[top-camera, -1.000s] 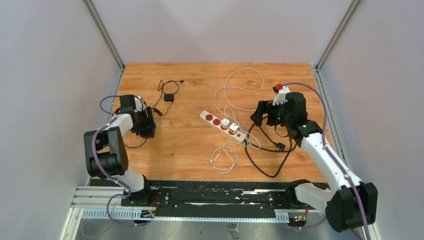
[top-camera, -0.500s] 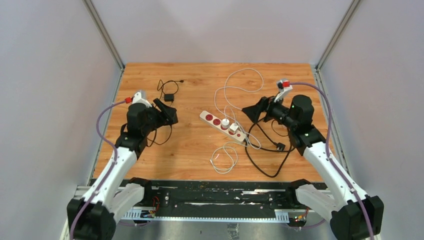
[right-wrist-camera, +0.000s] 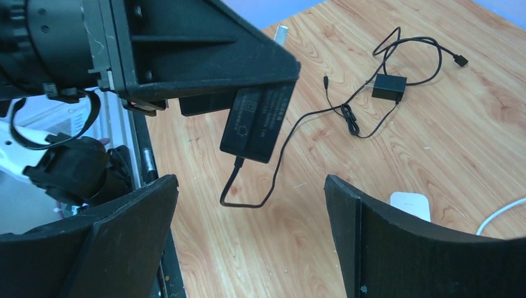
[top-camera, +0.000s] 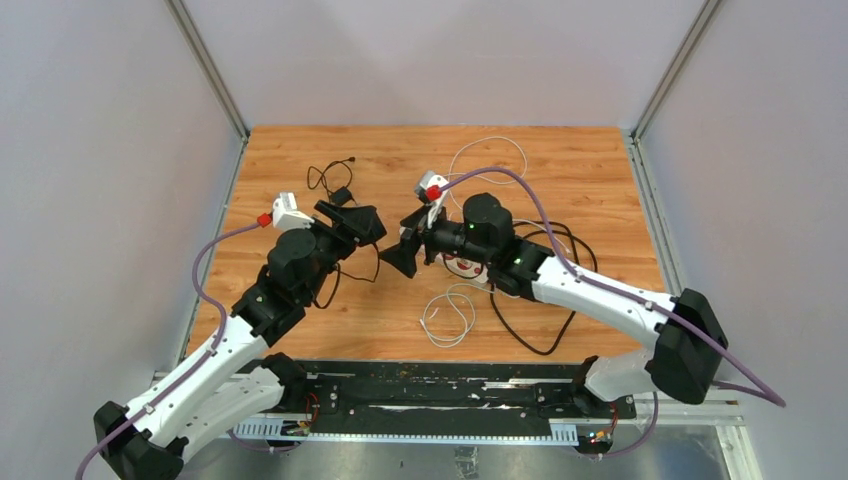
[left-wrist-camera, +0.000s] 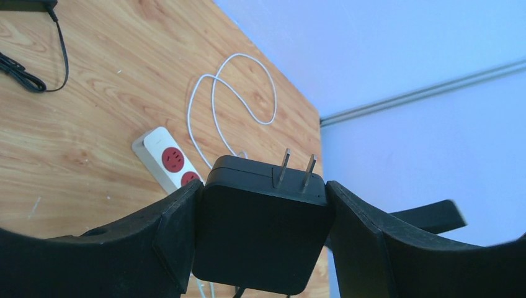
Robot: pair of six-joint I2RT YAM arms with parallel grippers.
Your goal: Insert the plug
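The plug is a black square adapter with two metal prongs pointing away from the wrist. My left gripper is shut on its sides and holds it above the table. From the right wrist the plug hangs under the left gripper with its thin cable trailing down. The white power strip with red sockets lies beyond it, and my right arm covers most of the strip from above. My right gripper is open and empty, facing the left gripper a short way apart.
A small black adapter with a tangled lead lies at the back left. A white cable coil and a black cable loop lie at the front. A white cable loops at the back. Walls stand on both sides.
My left arm has risen and swung right toward the centre with the plug. My right gripper has swung left across the power strip and now faces the left one.
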